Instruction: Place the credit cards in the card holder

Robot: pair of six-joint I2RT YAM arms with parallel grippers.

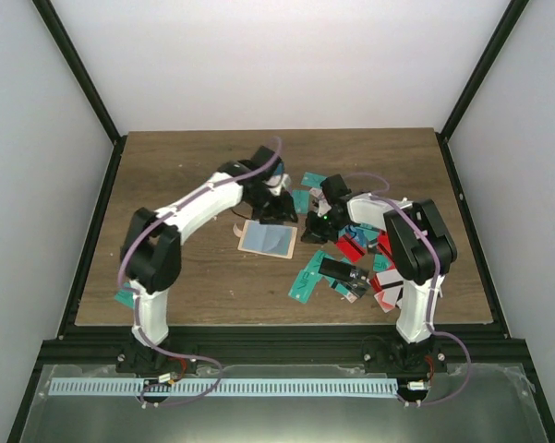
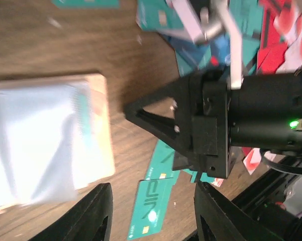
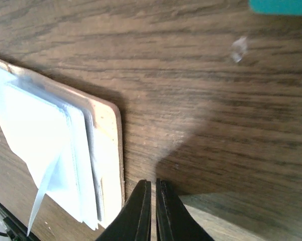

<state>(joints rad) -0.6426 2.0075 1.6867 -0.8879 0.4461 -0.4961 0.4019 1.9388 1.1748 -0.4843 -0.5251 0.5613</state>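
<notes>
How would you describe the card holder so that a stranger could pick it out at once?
Start at the wooden table. Near its middle lies the card holder, opened flat. Unlike the coloured cards scattered to its right, it is larger, tan-edged and holds pale clear sleeves.

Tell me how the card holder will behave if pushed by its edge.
The card holder lies open and flat on the wooden table, so it should slide rather than tip. Its clear sleeves look thin and loose, likely to flop or lift. It looks light; an off-centre nudge may spin it.
</notes>
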